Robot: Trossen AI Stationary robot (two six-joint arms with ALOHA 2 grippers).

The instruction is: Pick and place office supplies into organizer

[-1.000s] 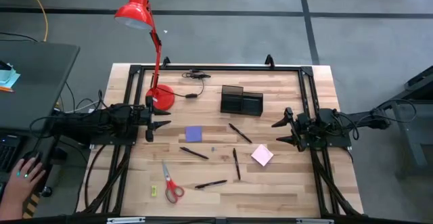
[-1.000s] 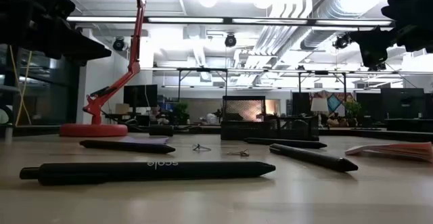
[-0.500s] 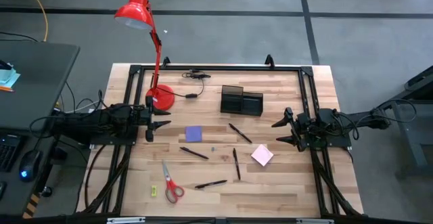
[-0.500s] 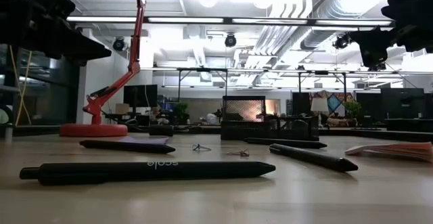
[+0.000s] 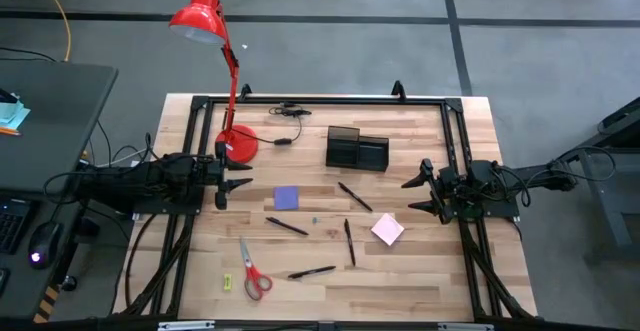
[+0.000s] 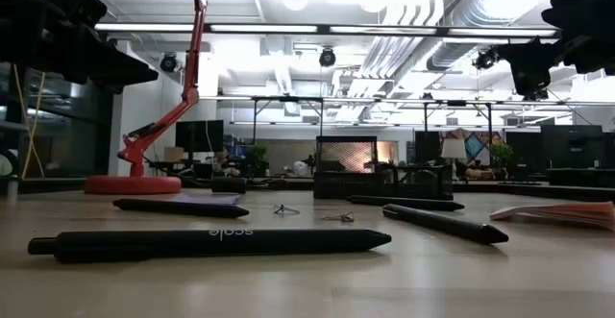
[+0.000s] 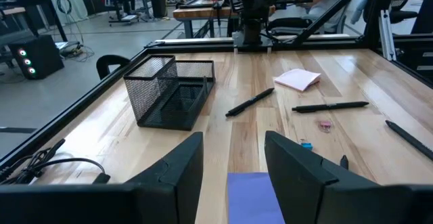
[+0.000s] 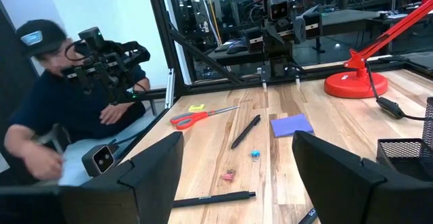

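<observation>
Both arms parked at opposite table edges, nothing yet picked. Left gripper (image 5: 222,182), fingers apart and empty, faces the purple note pad (image 5: 286,198) just ahead of it. Right gripper (image 5: 418,193), fingers spread wide and empty, waits near the pink note pad (image 5: 387,229). Pens (image 5: 355,197), red-handled scissors (image 5: 254,272) and a yellow-green piece (image 5: 227,282) lie scattered on the wood, probably for picking one by one. The mesh organizer (image 5: 356,149) stands at the far side; its compartments look empty
</observation>
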